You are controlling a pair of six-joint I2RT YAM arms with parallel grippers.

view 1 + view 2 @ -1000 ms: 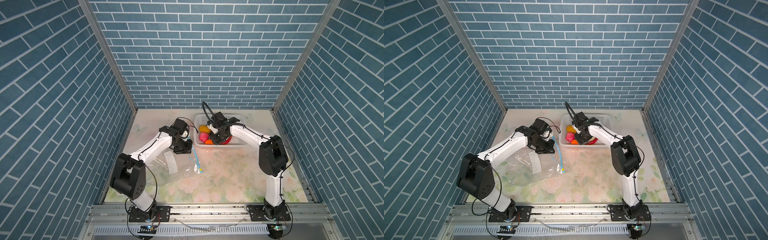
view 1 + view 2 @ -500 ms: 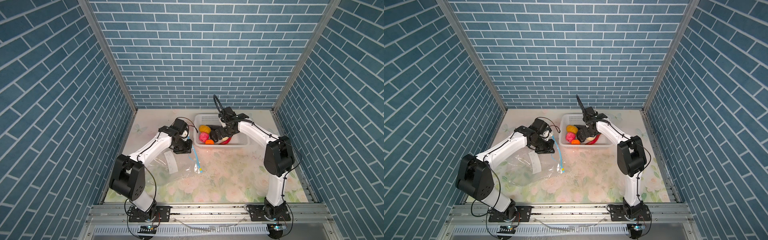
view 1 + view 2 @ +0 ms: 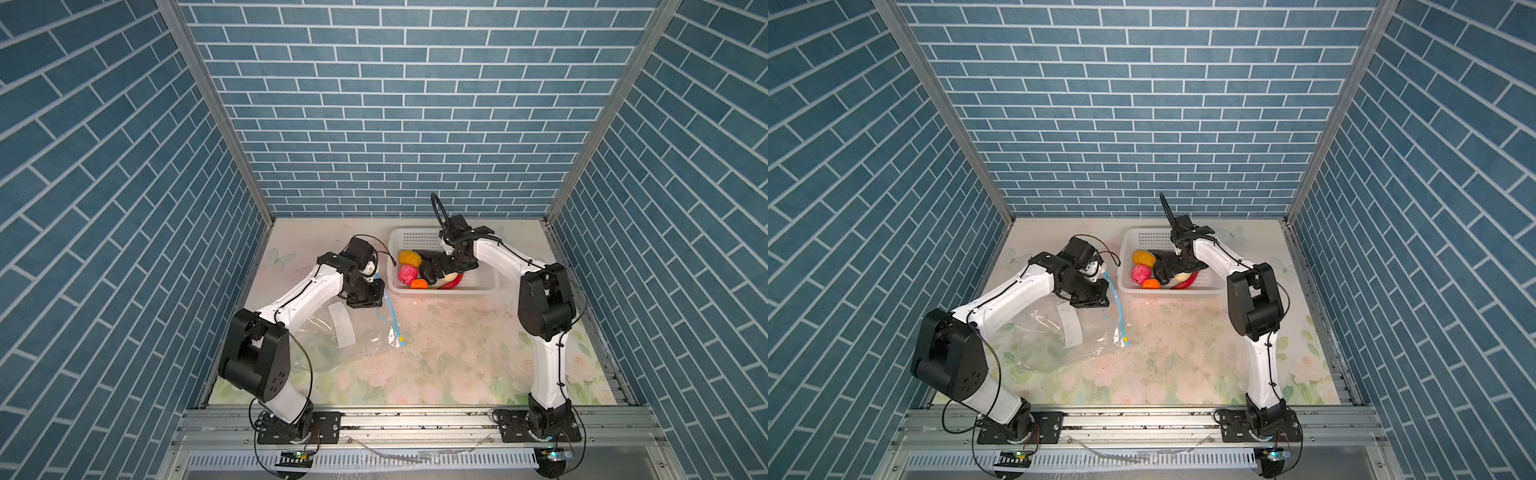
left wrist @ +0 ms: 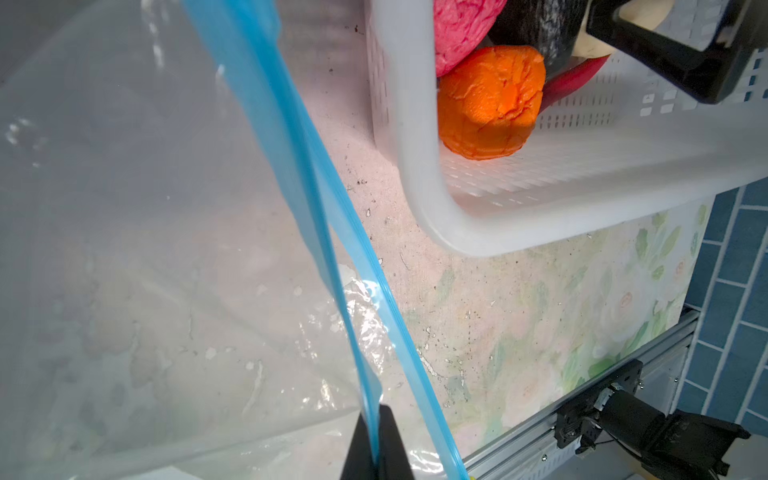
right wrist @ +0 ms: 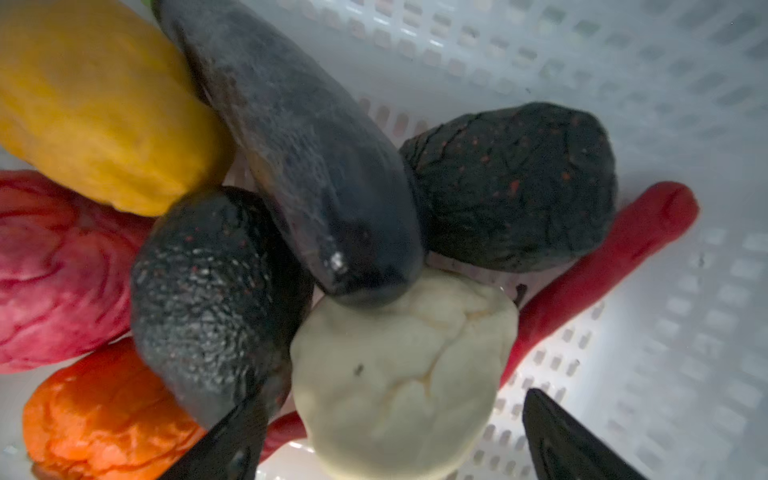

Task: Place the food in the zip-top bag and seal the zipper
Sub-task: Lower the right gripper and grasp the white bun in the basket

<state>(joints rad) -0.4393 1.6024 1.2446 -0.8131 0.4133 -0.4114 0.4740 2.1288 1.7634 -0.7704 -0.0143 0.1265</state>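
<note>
Left pincer (image 4: 374,419) is pinched tight on the zipper (image 3: 390,316), the light-blue strip along the edge of the bag (image 3: 332,340) that faces the basket. In the left wrist view the strip runs straight into the closed fingers while a second blue lip splits away from it, so the mouth of the bag stands partly open. The bag itself is clear and crinkled and lies flat on the tabletop (image 3: 457,353) in front of the left arm, with its white label (image 3: 343,330) facing up. A small yellowish slider tab (image 3: 402,340) sits at the near end of the zipper. I can see nothing inside the bag. All the food is in the white perforated basket (image 3: 484,286), which stands just beyond the bag's mouth, near the back wall. Right pincer (image 5: 395,399) is down inside the basket, fingers spread wide, one on each side of the cream ball (image 5: 399,374). A little gap shows at each finger, so nothing is gripped. A long dark piece (image 5: 307,166) rests on top of the cream ball. Two black ovals (image 5: 511,187) flank the long dark piece, one on each side. The red strip (image 5: 602,266) lies under the cream ball along the basket floor. The yellow piece (image 3: 409,257), pink ball (image 3: 408,273) and orange piece (image 3: 419,284) are lined up along the basket end nearest the bag.
</note>
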